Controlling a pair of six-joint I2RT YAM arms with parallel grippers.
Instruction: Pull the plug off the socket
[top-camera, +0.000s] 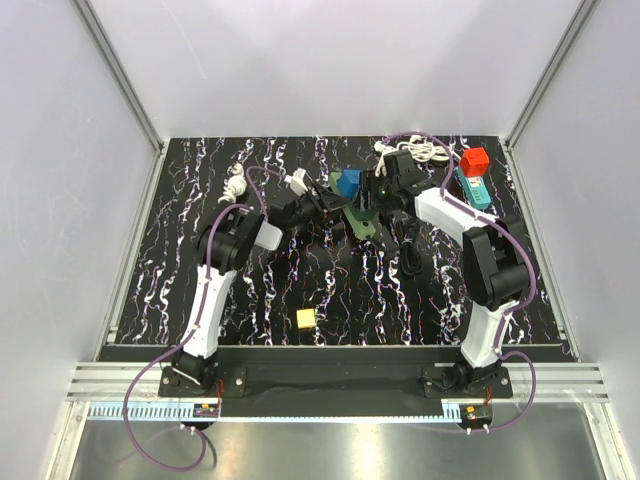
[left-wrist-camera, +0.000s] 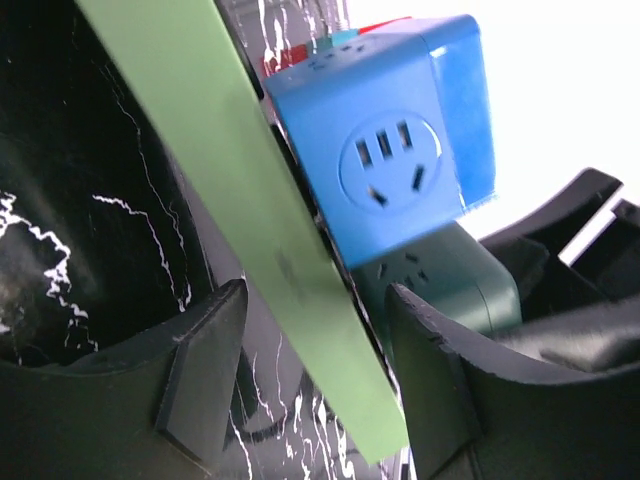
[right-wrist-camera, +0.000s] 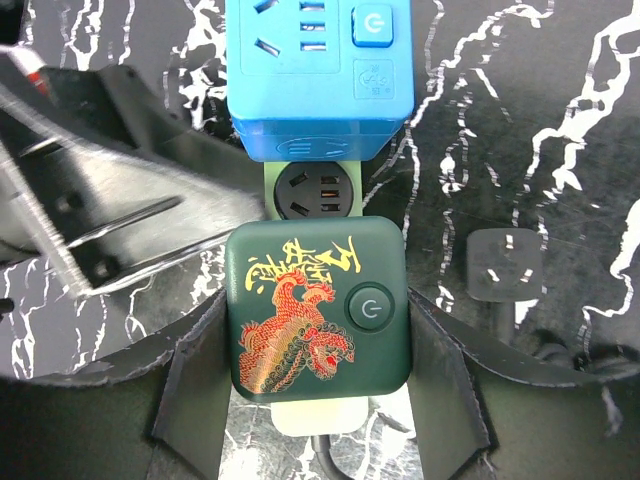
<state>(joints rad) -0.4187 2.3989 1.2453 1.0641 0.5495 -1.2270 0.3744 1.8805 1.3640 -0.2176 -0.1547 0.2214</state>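
A pale green power strip lies mid-table with a blue cube adapter and a dark green cube plug on it. In the right wrist view my right gripper is shut on the dark green plug, which bears a red and gold dragon; both fingers press its sides. The blue cube sits just beyond a free socket. In the left wrist view my left gripper is open astride the green strip, with gaps on both sides. The blue cube and dark green plug are just ahead.
A black plug and its black cable lie right of the strip. A red cube on a teal strip sits at the back right, a white cord behind, a white plug and rope at the back left, and a yellow block near the front.
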